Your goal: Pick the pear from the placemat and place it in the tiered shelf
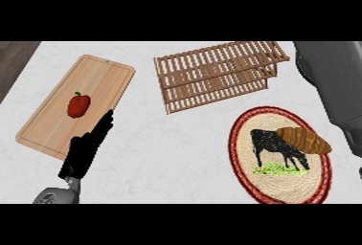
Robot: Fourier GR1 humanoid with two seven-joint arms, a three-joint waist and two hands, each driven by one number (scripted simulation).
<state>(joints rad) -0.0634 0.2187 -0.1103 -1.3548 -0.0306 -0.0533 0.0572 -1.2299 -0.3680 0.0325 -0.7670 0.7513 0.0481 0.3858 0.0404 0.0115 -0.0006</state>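
**Carry under way: pear already off the mat**

White marbled worktop (184, 143). The oval woven placemat with red rim and cow print (249, 179) lies by the right edge, and the slatted wooden tiered shelf (219, 76) sits toward the far edge. A grey forearm (332, 86) runs along the right edge, its hand out of view. The black left hand (86, 150) rests near the front-left, fingers straight, holding nothing.

The brown, ridged, croissant-like piece (304, 139), not pear-shaped, on the mat's right half is not the target; the pear is out of view. Judgement: set the pear down on the tiered shelf and open the fingers.
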